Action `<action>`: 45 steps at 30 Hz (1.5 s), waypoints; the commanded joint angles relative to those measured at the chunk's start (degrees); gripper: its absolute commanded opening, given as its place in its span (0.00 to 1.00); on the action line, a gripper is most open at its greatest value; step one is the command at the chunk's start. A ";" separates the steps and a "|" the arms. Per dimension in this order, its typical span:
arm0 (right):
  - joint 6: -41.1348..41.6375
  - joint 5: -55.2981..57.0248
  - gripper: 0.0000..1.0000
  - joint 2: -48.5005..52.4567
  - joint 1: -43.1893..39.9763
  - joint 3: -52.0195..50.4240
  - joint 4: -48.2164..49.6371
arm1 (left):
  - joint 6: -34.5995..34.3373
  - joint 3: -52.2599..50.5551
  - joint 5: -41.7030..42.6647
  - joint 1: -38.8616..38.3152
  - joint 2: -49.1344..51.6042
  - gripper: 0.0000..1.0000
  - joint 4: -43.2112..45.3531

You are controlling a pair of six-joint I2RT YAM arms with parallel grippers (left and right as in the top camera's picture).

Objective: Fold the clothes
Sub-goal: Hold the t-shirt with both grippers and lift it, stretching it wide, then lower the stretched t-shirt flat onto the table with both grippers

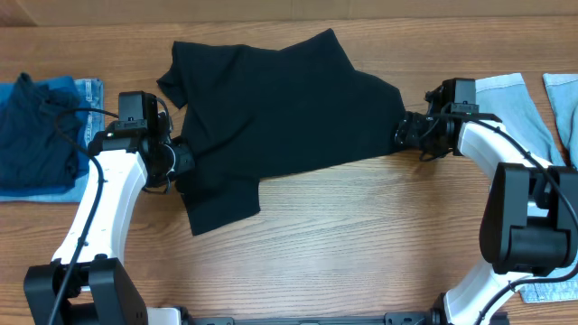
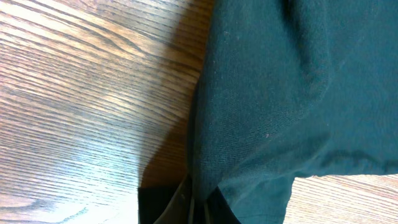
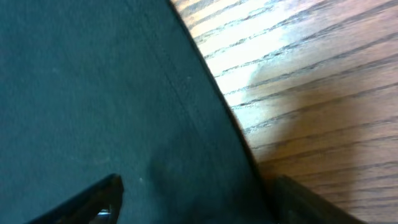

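A black T-shirt (image 1: pixel 289 108) lies spread and partly rumpled across the middle of the wooden table. My left gripper (image 1: pixel 181 161) is at its left edge, by a sleeve. In the left wrist view the jaws (image 2: pixel 198 205) are pinched shut on a fold of the dark fabric (image 2: pixel 280 93). My right gripper (image 1: pixel 404 134) is at the shirt's right edge. In the right wrist view its fingers (image 3: pixel 199 199) stand wide apart, with the shirt's hem (image 3: pixel 93 93) lying between them.
A pile of dark blue clothes on a denim piece (image 1: pixel 41 135) lies at the far left. Light blue garments (image 1: pixel 519 108) lie at the far right behind the right arm, with another piece at the bottom right corner (image 1: pixel 551 291).
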 commanded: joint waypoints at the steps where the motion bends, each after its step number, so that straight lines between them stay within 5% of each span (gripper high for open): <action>1: 0.26 -1.55 0.54 2.58 0.28 -1.64 -1.33 | 1.27 0.13 -0.98 -0.04 0.28 0.04 -0.11; 3: 0.26 -1.57 0.26 2.58 0.28 -1.70 -1.68 | 1.29 0.13 -0.98 -0.04 0.28 0.04 -0.17; 4: 0.26 -1.60 0.04 2.58 0.28 -1.70 -1.88 | 1.27 0.13 -0.98 -0.04 0.28 0.04 -0.22; 12: -1.81 -2.49 0.04 -4.55 0.26 5.70 -10.78 | 4.50 2.95 -1.03 0.11 0.22 0.04 -1.18; 22: -2.36 5.03 0.04 -24.83 0.20 25.66 -29.22 | 8.22 30.82 -8.63 3.65 0.22 0.04 -18.69; 29: -2.78 7.96 0.04 -34.58 0.22 30.38 -34.12 | 9.84 44.74 0.87 9.09 -1.38 0.04 -28.26; 45: -3.19 13.33 0.04 -39.95 0.22 45.81 -35.74 | 9.86 52.15 1.11 9.79 -18.97 0.04 -21.35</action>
